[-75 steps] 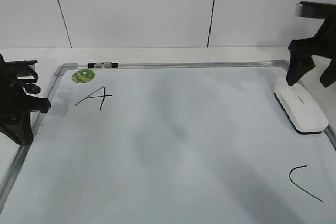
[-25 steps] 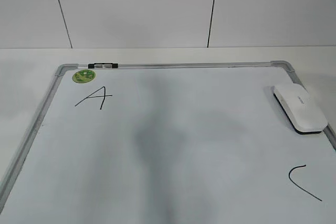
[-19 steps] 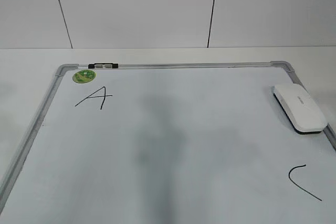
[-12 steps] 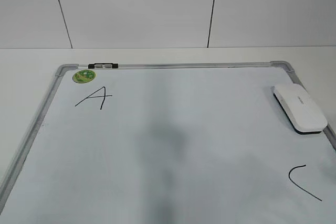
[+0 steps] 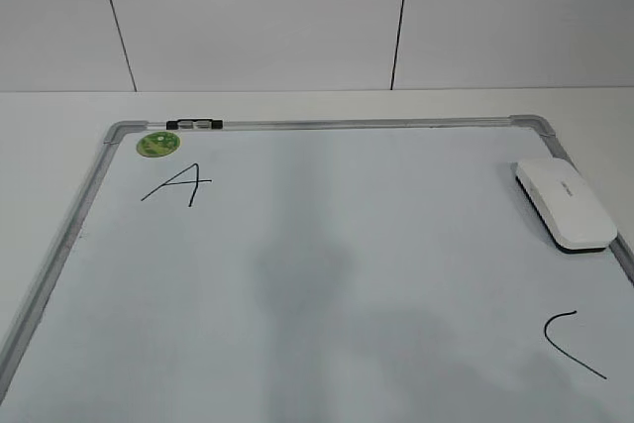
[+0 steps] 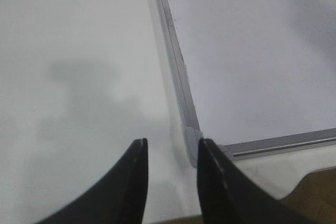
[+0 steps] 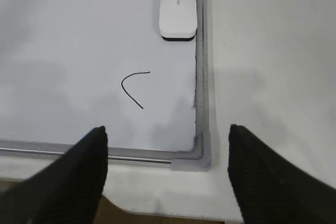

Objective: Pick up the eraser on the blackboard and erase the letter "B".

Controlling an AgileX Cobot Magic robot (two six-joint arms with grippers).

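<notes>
The eraser point(image 5: 566, 204) lies flat on the blackboard point(image 5: 327, 245) at its far right, long side just beside the right frame rail, near the far right corner; the right wrist view shows it point(image 7: 178, 11) the same way, close against the rail. Three seconds ago both arms stood in the exterior view, the right one over the eraser and the left one at the board's left edge — now neither arm shows there, and the eraser sits where it was. No "B" can be seen on the board: two letters show, one "A" point(image 5: 178, 185) at far left and one "C" point(image 5: 573, 342) at near right, with a wide bare stretch between them, shaded by soft grey shadows. One round green sticker point(image 5: 158, 144) sits in the far left corner, beside a small dark clip point(image 5: 194, 124) on the far rail. The left gripper point(image 6: 170, 182) hangs over the near left corner of the frame, its jaws a narrow gap apart and holding nothing — white table point(image 6: 79, 77) lies open to its left. The right gripper point(image 7: 168, 177) hangs over the near right corner, jaws spread wide and empty, the "C" point(image 7: 134, 88) and eraser beyond it. One eraser, one board, two letters, two grippers.
</notes>
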